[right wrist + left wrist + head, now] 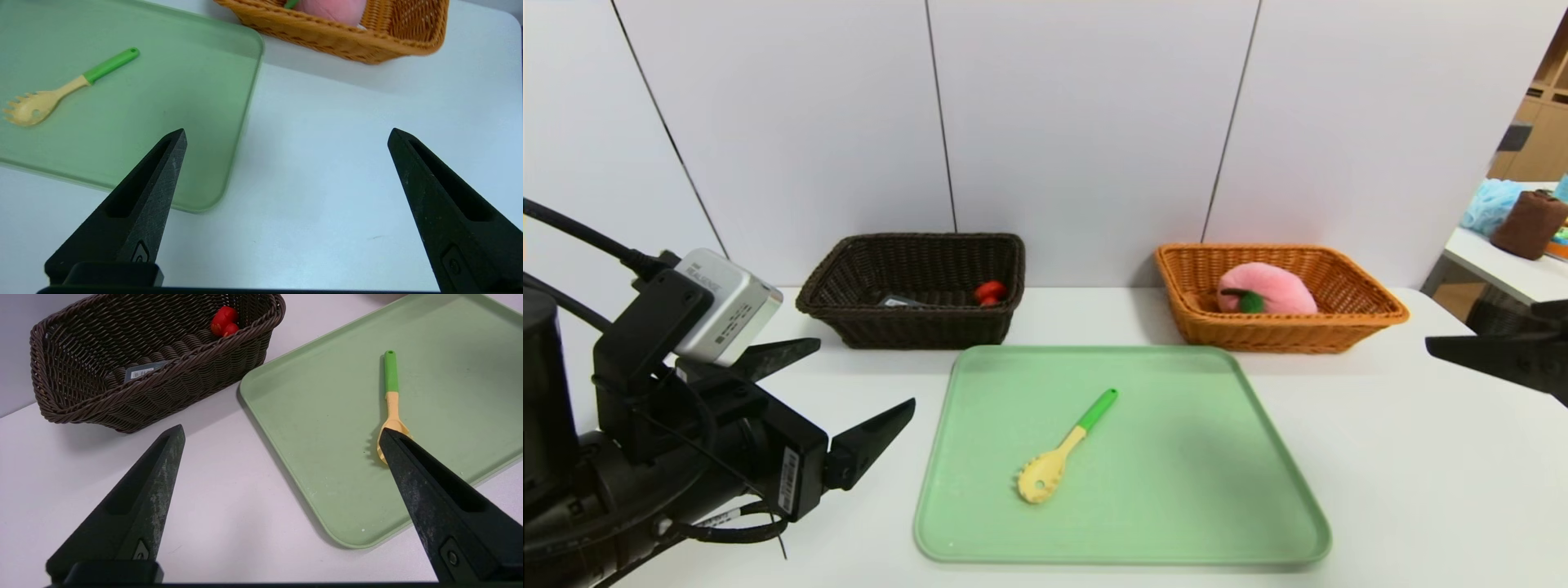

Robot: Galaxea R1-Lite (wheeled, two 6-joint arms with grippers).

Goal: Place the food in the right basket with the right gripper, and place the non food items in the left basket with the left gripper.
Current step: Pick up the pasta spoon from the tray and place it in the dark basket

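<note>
A yellow pasta spoon with a green handle [1062, 449] [390, 392] [61, 90] lies on the green tray [1176, 490]. The dark brown left basket [849, 269] [73, 400] holds a red duck toy [990, 292] [224, 321] and a grey case with a barcode label [900, 301] [141, 371]. In the orange-tan right basket [1364, 314] [327, 34] rests the pink plush peach [1270, 287] [333, 8]. My left gripper [862, 380] [282, 430] hangs open over the table, left of the tray. At the right edge, my right gripper [1503, 359] [286, 134] is open above bare table.
The green tray [327, 457] [184, 122] takes up the middle of the white table [1421, 474]. A white panelled wall stands right behind both baskets. A side table at the far right carries a brown roll [1529, 224] and a blue bundle.
</note>
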